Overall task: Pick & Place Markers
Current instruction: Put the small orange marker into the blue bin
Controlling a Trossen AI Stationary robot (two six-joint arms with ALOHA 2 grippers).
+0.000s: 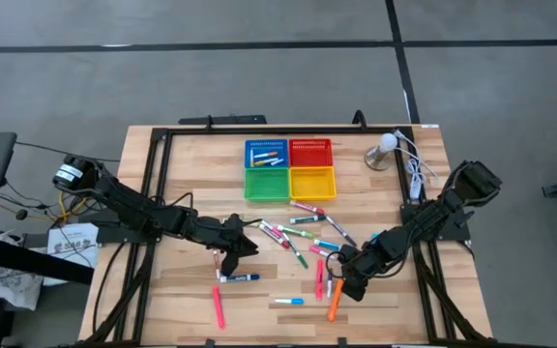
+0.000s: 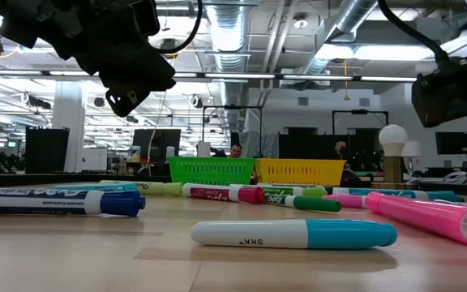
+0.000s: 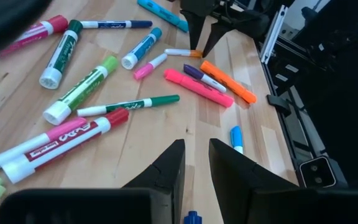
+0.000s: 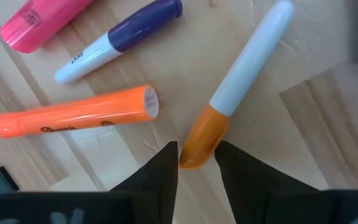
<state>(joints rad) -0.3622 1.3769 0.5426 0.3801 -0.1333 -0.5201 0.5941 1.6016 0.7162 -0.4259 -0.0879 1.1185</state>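
Markers (image 1: 303,232) lie scattered across the centre and lower right of the high view, a few already in the blue basket (image 1: 266,153) farther up. Right gripper (image 4: 196,163), lower centre of its wrist view, has its jaws narrow around the orange cap of a white-barrelled marker (image 4: 241,81); grip sits at the very tip. Risk: marker pivots or slips out on the lift, since the barrel hangs far off the pinch. The orange highlighter (image 4: 73,118) lies close and could get nudged. Left gripper (image 3: 194,171) hovers nearly closed, empty, above the table. Both wrist views show that pinch; the high view alone shows the baskets' contents.
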